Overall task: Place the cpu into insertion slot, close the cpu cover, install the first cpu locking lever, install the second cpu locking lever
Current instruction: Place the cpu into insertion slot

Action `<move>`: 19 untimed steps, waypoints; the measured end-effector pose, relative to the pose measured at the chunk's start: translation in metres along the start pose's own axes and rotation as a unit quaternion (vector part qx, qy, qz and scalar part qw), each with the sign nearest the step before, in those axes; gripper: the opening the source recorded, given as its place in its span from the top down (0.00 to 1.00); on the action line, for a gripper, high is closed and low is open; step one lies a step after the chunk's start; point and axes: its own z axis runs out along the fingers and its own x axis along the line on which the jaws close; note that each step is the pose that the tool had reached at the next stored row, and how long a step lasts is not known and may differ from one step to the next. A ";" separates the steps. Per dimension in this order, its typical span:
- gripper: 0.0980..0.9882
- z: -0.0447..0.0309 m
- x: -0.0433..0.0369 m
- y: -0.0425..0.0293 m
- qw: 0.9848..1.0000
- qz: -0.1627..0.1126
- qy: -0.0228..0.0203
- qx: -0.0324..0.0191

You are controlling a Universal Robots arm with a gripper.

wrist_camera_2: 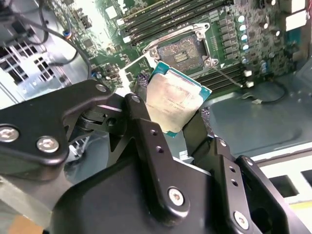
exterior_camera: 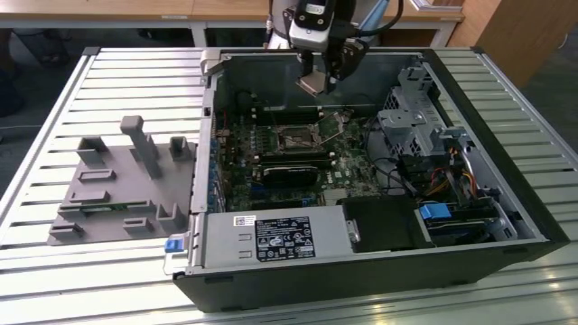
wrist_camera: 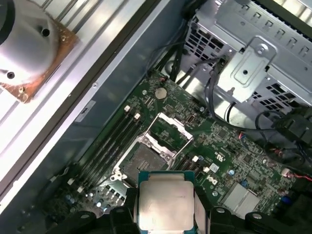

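**Q.** Reading the exterior view from its left, what is shown?

**A.** A grey fixture lies on the slatted worktop. Next comes the open case, with the slot on the green board near its middle. Above the slot and well apart from it, the fingers pinch the cpu. A drive cage closes the exterior view's right.

**Q.** Which step is in hand?

**A.** The first, by judgement. In both wrist views the cpu is clamped by two opposite edges and hangs tilted. The slot is bare, and the cover stands raised beside it.

**Q.** What does the placing call for?

**A.** Probably levelling the cpu, squaring its edges to the slot, and lowering it softly. The slot's contacts would likely bend under a skewed push.

**Q.** Any writing?

**A.** The label on the grey box at the case front carries print and symbols. Faint engraving marks the cpu's metal top, and small white lettering dots the board. None is read off here.
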 end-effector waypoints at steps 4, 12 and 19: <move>0.50 0.0011 0.0001 0.0000 0.999 0.039 -0.004 -0.001; 0.50 0.0030 0.0002 -0.0001 0.995 0.096 -0.008 -0.002; 0.50 0.0049 0.0003 -0.0002 0.989 0.145 -0.013 -0.003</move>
